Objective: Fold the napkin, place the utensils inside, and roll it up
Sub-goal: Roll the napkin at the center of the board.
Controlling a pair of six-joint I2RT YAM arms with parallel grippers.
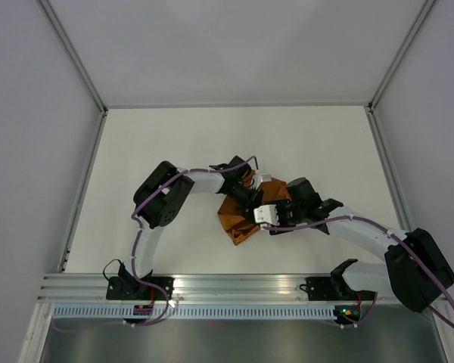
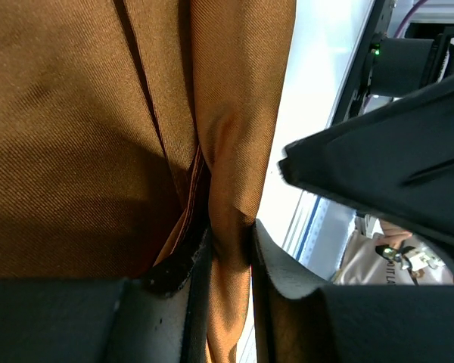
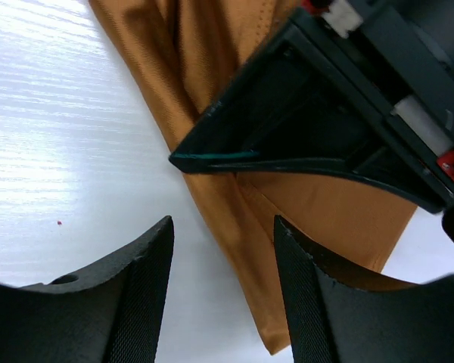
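- The napkin (image 1: 238,221) is a rust-brown cloth. It lies bunched up near the middle of the white table (image 1: 174,144), a bit toward the near side.
- It is not flat. In the top view it looks like a crumpled heap with a pointed corner at its near end.
- In the left wrist view the napkin (image 2: 98,113) fills most of the picture. Long folds run down it.
- The left gripper (image 2: 227,253) has its two fingers pressed together on one fold of the napkin. The cloth is pinched tight between them.
- In the top view the left gripper (image 1: 246,193) sits near the middle of the heap.
- The right gripper (image 1: 263,218) is just on the right side of the heap, very close to the left one.
- In the right wrist view the right gripper (image 3: 223,227) has its fingers (image 3: 147,272) apart. Nothing is held between them.
- Below that gap you can see the bare table (image 3: 60,113) and a long edge of the napkin (image 3: 325,212).
- The dark body of the left gripper (image 3: 303,128) shows just past those fingers, over the cloth.
- Both arms bend in toward the middle from their bases at the near edge.
- A metal rail (image 1: 234,286) runs along the near edge, and pale walls (image 1: 234,45) stand around the table.
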